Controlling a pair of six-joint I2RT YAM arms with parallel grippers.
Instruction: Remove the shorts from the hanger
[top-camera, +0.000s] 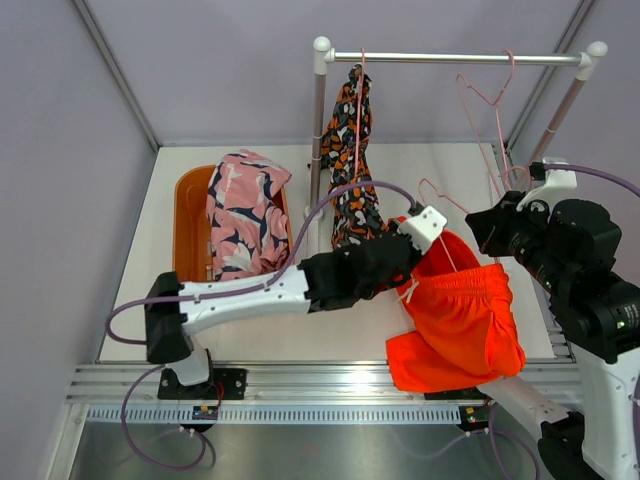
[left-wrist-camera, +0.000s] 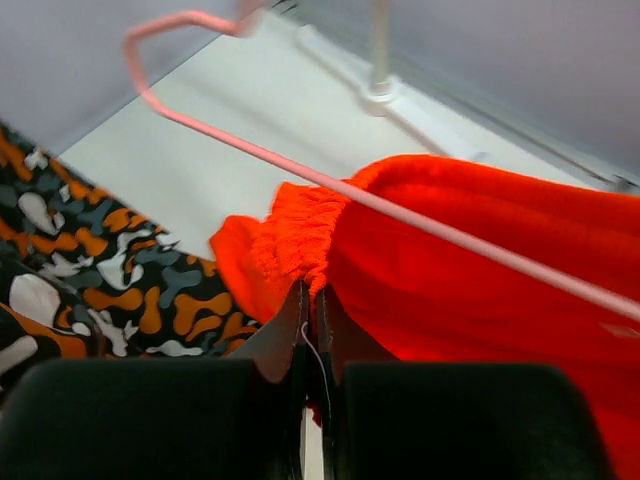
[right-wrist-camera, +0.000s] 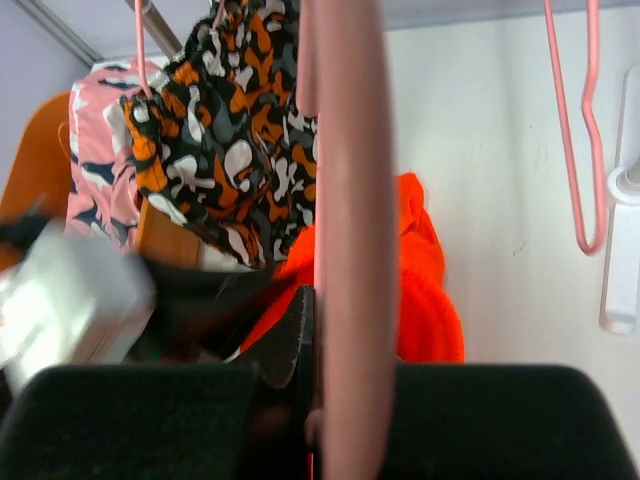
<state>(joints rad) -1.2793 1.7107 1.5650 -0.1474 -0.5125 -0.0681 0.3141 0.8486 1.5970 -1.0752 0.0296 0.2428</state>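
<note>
Lower centre-right of the top view: orange shorts (top-camera: 460, 320), bunched and sagging toward the near table (top-camera: 250, 340) edge, with the wire of a pink hanger (top-camera: 440, 195) crossing the fabric.

Left gripper (top-camera: 408, 262), centre frame: pressed together, pinching the gathered waistband of the orange shorts. Same in the left wrist view, left gripper (left-wrist-camera: 312, 300) pinching the ruffled edge of the orange shorts (left-wrist-camera: 480, 260) just under the hanger (left-wrist-camera: 400, 215).

Right gripper (top-camera: 488, 228), right of centre: clamped on the hanger. In the right wrist view, hanger (right-wrist-camera: 350, 200) rising straight up the middle from the right gripper (right-wrist-camera: 315, 320), orange shorts (right-wrist-camera: 425, 290) behind it.

Upper centre: black shorts (top-camera: 350, 160) hanging from the rail (top-camera: 460, 58).

Left: pink shorts (top-camera: 245, 215) lying in an orange bin (top-camera: 190, 200).

Upper right: spare hanger (top-camera: 495, 100) on the rail, bare.
</note>
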